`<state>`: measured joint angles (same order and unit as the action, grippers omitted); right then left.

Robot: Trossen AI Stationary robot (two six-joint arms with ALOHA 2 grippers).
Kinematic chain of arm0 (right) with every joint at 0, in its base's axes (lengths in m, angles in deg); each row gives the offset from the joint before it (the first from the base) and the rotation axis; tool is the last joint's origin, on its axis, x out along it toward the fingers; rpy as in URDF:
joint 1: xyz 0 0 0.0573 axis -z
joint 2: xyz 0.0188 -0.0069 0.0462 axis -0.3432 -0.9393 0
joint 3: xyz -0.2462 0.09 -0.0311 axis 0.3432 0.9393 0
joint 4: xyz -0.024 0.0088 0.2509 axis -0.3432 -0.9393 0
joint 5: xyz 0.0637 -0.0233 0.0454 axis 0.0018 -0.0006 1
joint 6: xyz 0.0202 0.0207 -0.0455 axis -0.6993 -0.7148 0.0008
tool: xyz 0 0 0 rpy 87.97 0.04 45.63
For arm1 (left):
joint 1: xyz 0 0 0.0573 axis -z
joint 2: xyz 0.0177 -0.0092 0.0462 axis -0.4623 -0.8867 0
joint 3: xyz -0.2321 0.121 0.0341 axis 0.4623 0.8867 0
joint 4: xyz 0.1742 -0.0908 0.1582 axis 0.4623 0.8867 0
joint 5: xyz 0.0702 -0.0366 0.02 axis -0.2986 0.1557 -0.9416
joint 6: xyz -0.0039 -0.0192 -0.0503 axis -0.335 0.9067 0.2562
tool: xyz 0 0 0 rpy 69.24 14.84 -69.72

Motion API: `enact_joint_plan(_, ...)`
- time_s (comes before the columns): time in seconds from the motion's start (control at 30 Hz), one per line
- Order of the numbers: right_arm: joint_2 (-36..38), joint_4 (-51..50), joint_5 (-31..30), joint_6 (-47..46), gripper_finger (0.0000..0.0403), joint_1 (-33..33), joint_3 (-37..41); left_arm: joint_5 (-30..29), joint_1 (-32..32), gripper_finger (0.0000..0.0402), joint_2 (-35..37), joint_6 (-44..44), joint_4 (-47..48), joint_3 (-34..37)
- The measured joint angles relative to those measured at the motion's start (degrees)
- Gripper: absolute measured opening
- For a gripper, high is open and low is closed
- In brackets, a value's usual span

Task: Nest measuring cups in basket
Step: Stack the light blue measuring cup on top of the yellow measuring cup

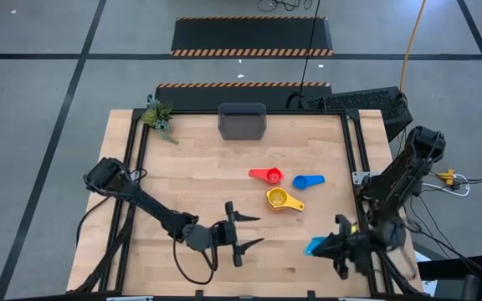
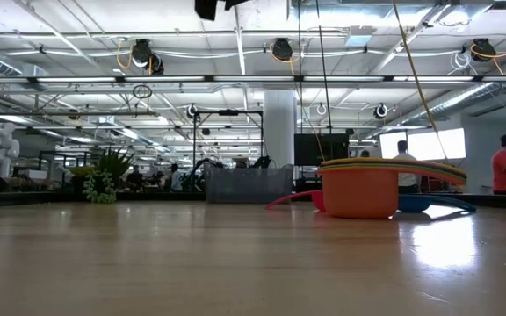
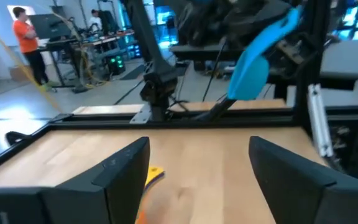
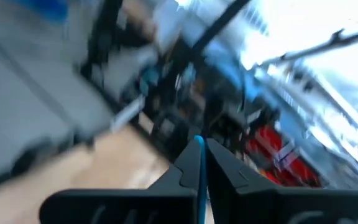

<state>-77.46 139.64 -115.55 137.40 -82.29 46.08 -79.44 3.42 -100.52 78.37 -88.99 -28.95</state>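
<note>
A cyan measuring cup (image 1: 315,246) hangs near the table's right front corner, with my right gripper (image 1: 331,245) shut on it. More cups rest mid-table: red (image 1: 266,175) and blue (image 1: 308,181) singly, and yellow (image 1: 279,198) nested on top of orange. The dark grey basket (image 1: 242,121) stands at the far edge. My left gripper (image 1: 248,232) is open and level near the front edge, pointing toward the table's right, with nothing between its fingers. It is nearer the front than the yellow cup and touches no cup. My right gripper pinches the cyan cup's flat handle (image 4: 199,163) between its two shut fingers, the handle edge-on between them. In the left wrist view the bowl (image 3: 251,71) hangs tilted below the handle (image 3: 286,26), lifted clear of the table.
A small green plant (image 1: 159,115) stands at the far left corner. Black frame rails (image 1: 354,150) run along the table's sides. Bare wood lies between the cups and the basket. People stand in the room beyond the table (image 2: 505,167).
</note>
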Motion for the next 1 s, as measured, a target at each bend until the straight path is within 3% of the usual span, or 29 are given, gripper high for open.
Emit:
enact_joint_plan(0.1,0.1,16.8,7.2,1.7,0.0,1.3,6.5,2.1,-0.4,0.0281,-0.4,-0.1,0.9,-2.2)
enact_joint_plan(0.23,0.1,27.5,17.5,-3.3,0.0,5.1,12.3,5.2,-0.9,0.027,-2.3,-3.0,0.7,-5.6)
enact_joint_plan(0.53,0.0,28.0,31.2,-11.1,0.0,12.4,13.1,9.8,-4.1,0.0281,-11.3,-6.3,0.6,-15.7)
enact_joint_plan(0.77,0.0,28.1,40.1,-13.5,0.0,15.1,13.1,21.1,-6.3,0.0313,-13.4,-4.6,0.7,-19.8)
enact_joint_plan(0.9,0.0,28.4,44.3,-13.5,0.0,15.9,13.1,29.3,-7.7,0.0309,-13.5,-2.3,0.7,-20.8)
enact_joint_plan(1.0,0.0,28.0,47.9,-13.3,0.0,16.8,13.1,31.7,-8.6,0.0301,-13.5,-0.3,0.7,-21.2)
